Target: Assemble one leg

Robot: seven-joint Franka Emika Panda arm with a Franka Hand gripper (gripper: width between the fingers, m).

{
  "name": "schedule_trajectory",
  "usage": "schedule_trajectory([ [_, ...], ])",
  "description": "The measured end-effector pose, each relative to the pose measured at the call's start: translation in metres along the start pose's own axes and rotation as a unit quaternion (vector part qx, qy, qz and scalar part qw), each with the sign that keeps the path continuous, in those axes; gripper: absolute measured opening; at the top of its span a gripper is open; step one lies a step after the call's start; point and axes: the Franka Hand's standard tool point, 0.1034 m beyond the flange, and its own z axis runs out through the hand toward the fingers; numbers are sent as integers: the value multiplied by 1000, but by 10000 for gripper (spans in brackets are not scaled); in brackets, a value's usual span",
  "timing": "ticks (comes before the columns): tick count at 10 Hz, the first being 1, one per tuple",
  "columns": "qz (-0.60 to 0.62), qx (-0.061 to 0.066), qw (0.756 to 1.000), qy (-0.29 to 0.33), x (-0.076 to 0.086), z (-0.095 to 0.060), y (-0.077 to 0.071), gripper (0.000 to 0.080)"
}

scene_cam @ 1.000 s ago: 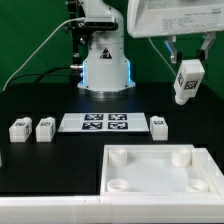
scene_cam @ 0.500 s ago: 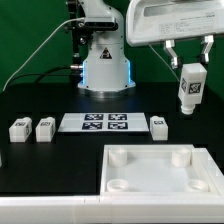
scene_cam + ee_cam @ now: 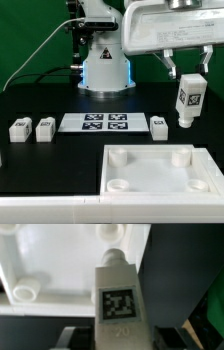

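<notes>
While our hand (image 3: 187, 68) pinches the leg (image 3: 188, 100) upright in the air near the panel (image 3: 150, 152), every socket we see is empty; seating it remains.

Your exterior view faces the arm (image 3: 104, 60) from across the table (image 3: 40, 95); your close wrist view shares leg (image 3: 118, 291) and panel (image 3: 55, 258).

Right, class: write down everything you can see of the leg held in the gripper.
The leg is a small white plastic-looking block with black-and-white square tags on at least two faces and a narrower rounded end pointing down. It hangs nearly upright in the air, clamped at its top by the gripper; nothing else touches it.
</notes>
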Motion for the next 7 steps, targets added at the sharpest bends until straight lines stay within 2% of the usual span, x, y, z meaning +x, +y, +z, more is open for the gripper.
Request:
schedule_trajectory([
  [1, -4, 1, 1000, 6, 10, 1, 1, 285],
  [6, 0, 4, 1000, 10, 6, 4, 0, 285],
  [7, 4, 10, 999, 38, 5, 15, -1, 285],
])
